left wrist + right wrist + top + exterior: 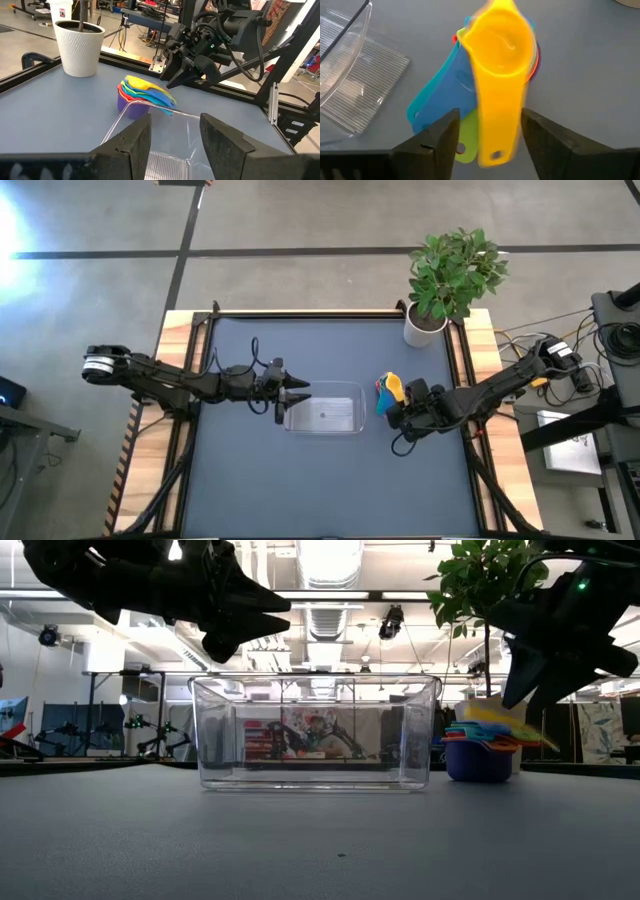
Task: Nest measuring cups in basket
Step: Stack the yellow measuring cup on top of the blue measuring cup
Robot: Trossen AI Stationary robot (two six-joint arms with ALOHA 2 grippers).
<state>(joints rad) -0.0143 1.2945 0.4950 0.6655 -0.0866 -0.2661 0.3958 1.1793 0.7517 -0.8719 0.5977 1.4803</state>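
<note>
The nested stack of measuring cups [388,393] stands on the table just beside the clear basket [323,412], not in it. The right gripper [489,132] has its fingers spread around the yellow cup's [501,40] handle. A loose closing could tip the stack. The left gripper [300,392] waits spread over the basket's edge.

No readable text, label, brand or number on anything in view.
</note>
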